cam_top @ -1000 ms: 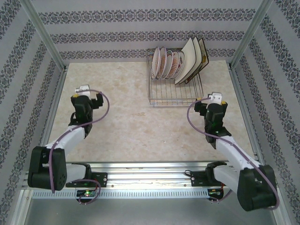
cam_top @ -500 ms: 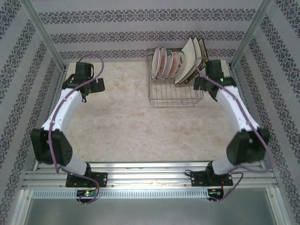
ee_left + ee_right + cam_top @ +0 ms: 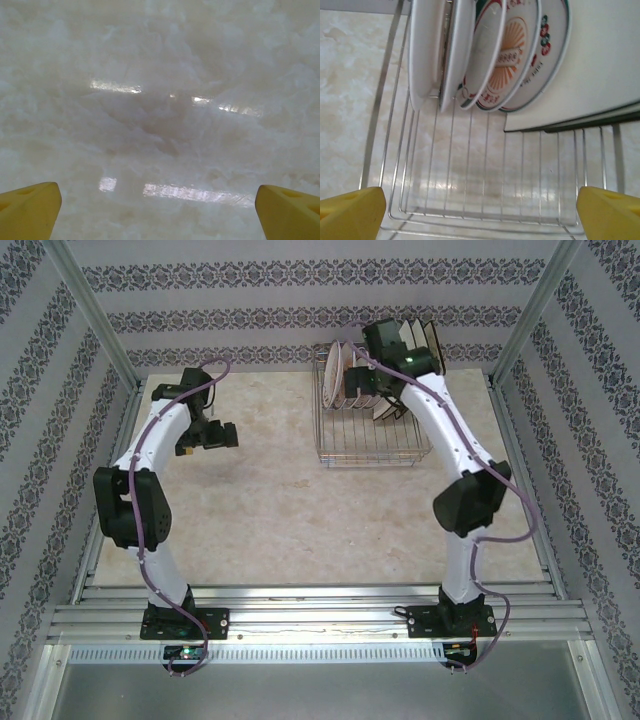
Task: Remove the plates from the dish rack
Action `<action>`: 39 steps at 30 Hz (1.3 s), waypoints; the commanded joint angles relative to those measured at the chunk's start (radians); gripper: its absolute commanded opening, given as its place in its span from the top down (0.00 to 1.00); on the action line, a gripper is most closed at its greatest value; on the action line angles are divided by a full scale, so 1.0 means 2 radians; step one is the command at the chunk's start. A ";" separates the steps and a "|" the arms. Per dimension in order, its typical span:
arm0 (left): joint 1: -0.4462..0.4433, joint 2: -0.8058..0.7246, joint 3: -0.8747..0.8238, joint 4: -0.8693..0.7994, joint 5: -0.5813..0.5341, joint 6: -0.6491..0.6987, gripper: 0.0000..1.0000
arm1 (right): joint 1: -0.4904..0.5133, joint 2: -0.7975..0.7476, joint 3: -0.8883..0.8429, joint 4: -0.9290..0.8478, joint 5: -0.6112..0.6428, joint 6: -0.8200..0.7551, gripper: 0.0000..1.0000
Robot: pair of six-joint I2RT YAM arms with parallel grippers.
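Right gripper (image 3: 480,215) gapes empty; round plates (image 3: 505,55) stand at twelve o'clock in the dish rack (image 3: 376,112), lettering illegible. Left gripper (image 3: 160,210) gapes empty.

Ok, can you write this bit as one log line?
right pincer open, over dish rack | left pincer open, over table | plates in rack

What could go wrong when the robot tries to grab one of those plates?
The round plates stand packed close together, so the open right claw might pinch two at once or bump a neighbour. The square plates lean tilted just beside them and could topple if the dish rack gets jolted. A plate might also slip and crack on the table.
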 commanded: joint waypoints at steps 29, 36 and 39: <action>0.011 -0.025 -0.031 0.040 0.032 0.018 0.00 | 0.048 0.278 0.274 0.105 0.069 0.046 0.23; 0.013 -0.026 -0.035 0.051 0.044 0.018 0.00 | 0.048 0.300 0.278 0.131 0.061 0.070 0.34; 0.013 -0.026 -0.033 0.049 0.043 0.018 0.00 | 0.048 0.306 0.278 0.132 0.067 0.074 0.36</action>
